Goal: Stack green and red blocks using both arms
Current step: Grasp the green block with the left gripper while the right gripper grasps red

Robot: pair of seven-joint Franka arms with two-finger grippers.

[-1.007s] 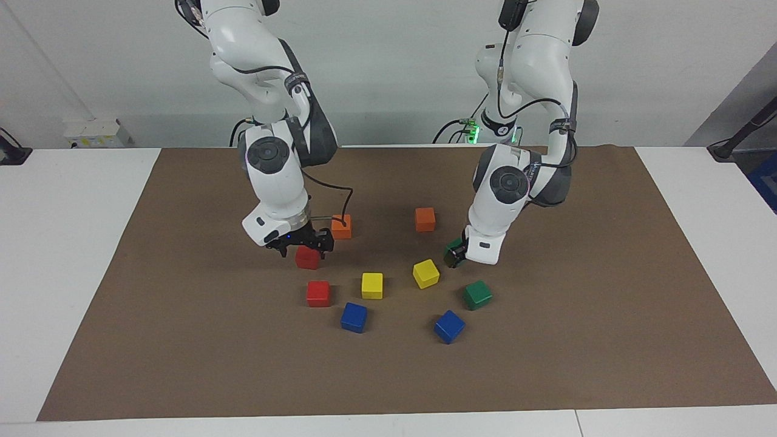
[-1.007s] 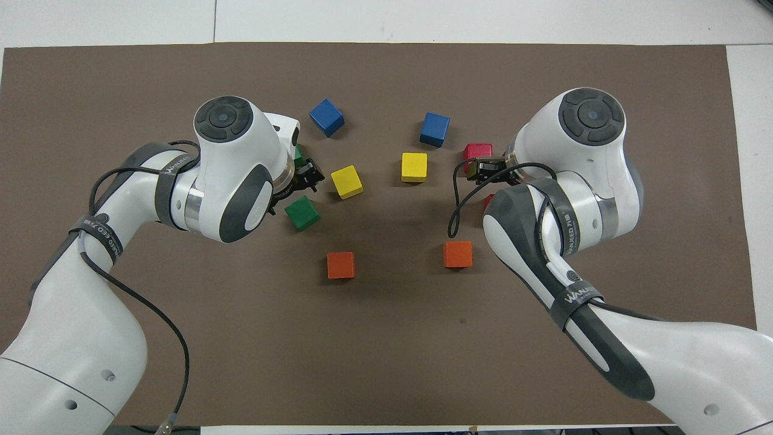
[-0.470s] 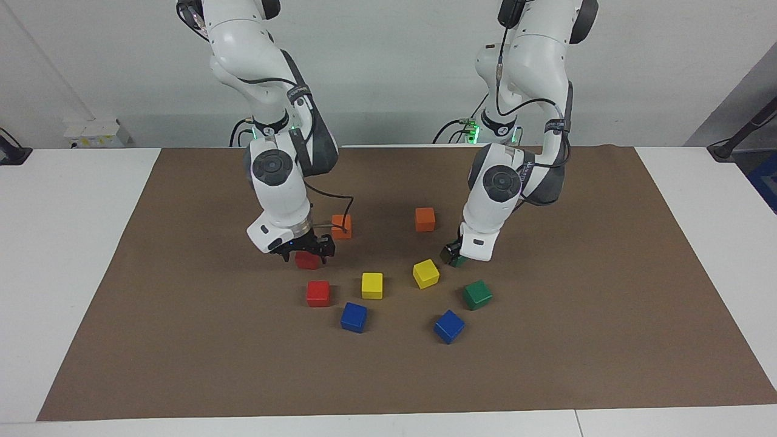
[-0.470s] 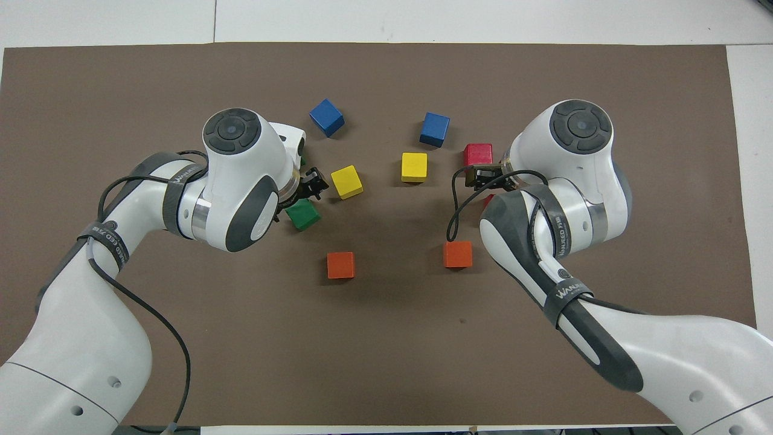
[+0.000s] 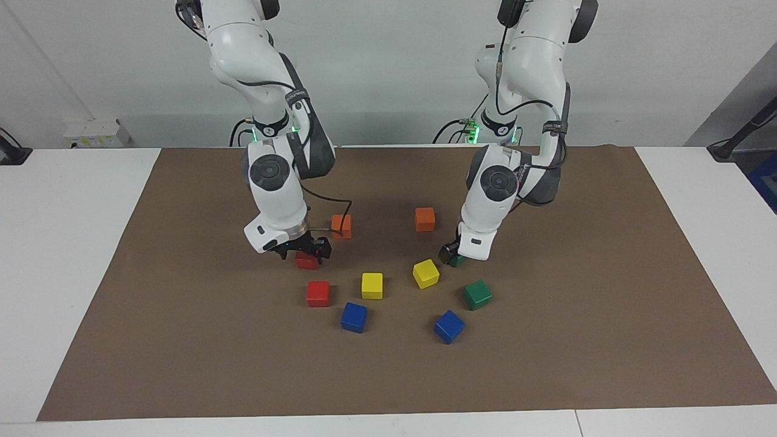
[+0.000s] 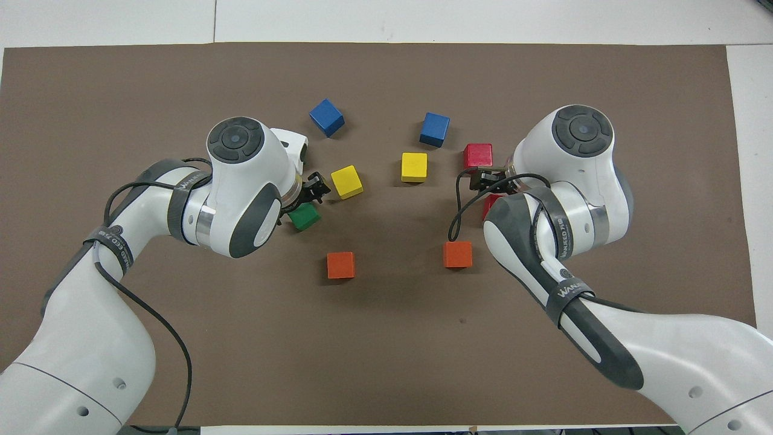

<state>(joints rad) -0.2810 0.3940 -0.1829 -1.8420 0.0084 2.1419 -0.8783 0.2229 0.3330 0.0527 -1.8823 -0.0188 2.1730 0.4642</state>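
Left gripper was lowered wide around nearer green block; right gripper spread wide above nearer red block. Second green block and second red block were sat farther out on mat.

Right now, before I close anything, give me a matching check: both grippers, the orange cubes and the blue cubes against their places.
1. left gripper
2. right gripper
3. orange cubes
4. blue cubes

a. at a red block
b. cubes farthest from the robots
c. at a green block
d. cubes nearest the robots

Pairs: 1-c, 2-a, 3-d, 4-b
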